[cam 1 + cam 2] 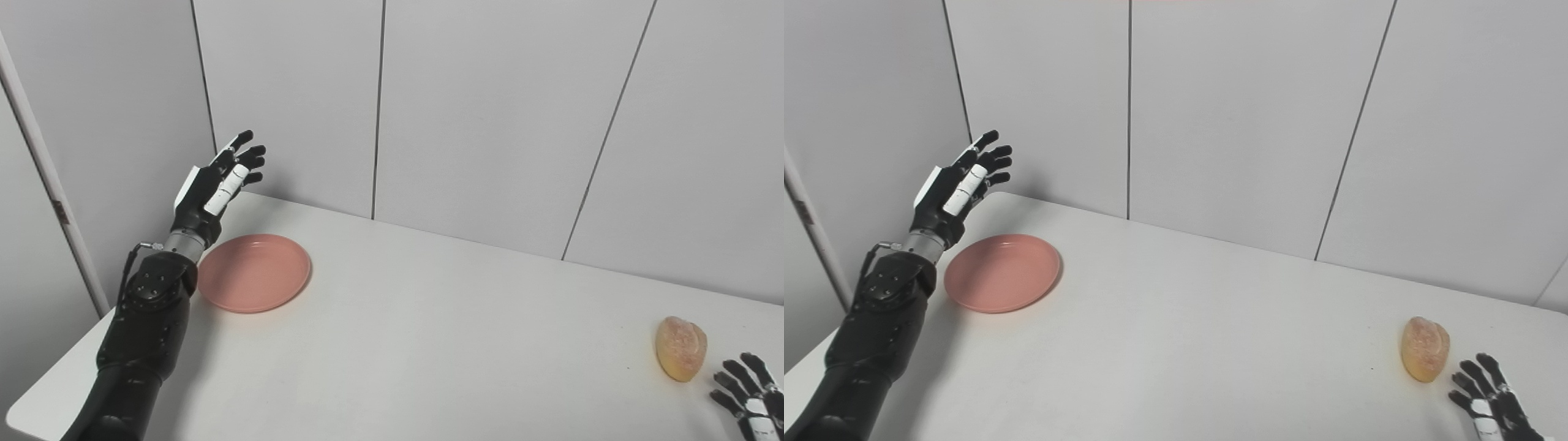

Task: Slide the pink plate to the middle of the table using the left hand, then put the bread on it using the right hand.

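Pink and round, the plate (254,272) lies flat near the far left corner of the white tabletop (429,343), its left rim close beside the black forearm that rises to the left of it. Being round, it has no long axis to speak of. Above and just left of it the left robot hand (215,187) is raised off the tabletop, fingers spread and pointing up and to the right toward the grey wall panels (490,110), holding nothing and clear of the plate. Far across the tabletop, near its right edge, sits the bread (680,348), a golden oval loaf with its long axis running roughly away from the camera, the narrower end nearest. Just beside it, to the right and not touching, the right robot hand (1494,401) is cut off by the picture's bottom corner; only its splayed fingers (735,372) show, apart and empty, pointing up and left.
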Available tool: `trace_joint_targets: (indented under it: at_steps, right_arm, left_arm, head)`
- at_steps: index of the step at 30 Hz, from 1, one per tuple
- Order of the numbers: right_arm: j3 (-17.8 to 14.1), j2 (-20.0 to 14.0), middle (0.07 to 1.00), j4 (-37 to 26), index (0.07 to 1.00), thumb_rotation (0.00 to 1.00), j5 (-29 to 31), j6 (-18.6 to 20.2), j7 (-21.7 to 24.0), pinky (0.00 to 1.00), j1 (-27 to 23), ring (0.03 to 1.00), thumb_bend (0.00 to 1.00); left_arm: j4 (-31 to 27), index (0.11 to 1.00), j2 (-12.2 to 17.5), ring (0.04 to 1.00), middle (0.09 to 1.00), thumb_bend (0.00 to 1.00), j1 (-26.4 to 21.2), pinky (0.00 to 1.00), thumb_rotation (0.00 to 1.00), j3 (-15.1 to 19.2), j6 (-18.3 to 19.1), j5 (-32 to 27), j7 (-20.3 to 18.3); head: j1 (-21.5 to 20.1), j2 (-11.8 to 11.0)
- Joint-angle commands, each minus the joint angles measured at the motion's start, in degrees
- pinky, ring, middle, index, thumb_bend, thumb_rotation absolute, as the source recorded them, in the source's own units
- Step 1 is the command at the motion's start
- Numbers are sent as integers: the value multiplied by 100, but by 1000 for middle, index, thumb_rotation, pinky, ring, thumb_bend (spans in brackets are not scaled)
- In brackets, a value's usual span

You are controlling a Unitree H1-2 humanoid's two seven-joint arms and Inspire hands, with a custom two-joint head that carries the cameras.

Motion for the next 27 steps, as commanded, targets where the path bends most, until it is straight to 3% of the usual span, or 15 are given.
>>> trace_joint_targets:
  at_steps: [1, 15, 21, 25, 27]
  right_arm:
    - [85, 189, 890, 162, 917, 789, 39, 6, -19, 850, 285, 874, 741]
    - [119, 190, 886, -68, 914, 771, -21, 78, -104, 835, 377, 865, 705]
    - [148, 180, 885, -159, 918, 781, -78, 138, -154, 833, 404, 863, 693]
    - [157, 174, 885, -201, 921, 785, -90, 137, -150, 837, 420, 861, 700]
    - [160, 173, 884, -235, 924, 785, -78, 162, -150, 842, 432, 860, 704]
  left_arm:
    - [154, 900, 286, 862, 866, 931, -429, 776, 721, 57, -393, 28, -56]
    - [2352, 926, 723, 901, 894, 932, -747, 841, 721, 163, -1203, -55, -66]
    - [2767, 929, 670, 887, 884, 821, -689, 846, 702, 295, -1230, -126, -58]
    - [3106, 917, 635, 881, 888, 921, -705, 829, 680, 342, -1265, -127, -27]
    - [3171, 922, 624, 898, 899, 908, -669, 850, 698, 304, -1279, -84, -119]
  head:
    - [-2, 5]
    - [-53, 100]
    - [-78, 118]
    - [-80, 145]
    - [-85, 153]
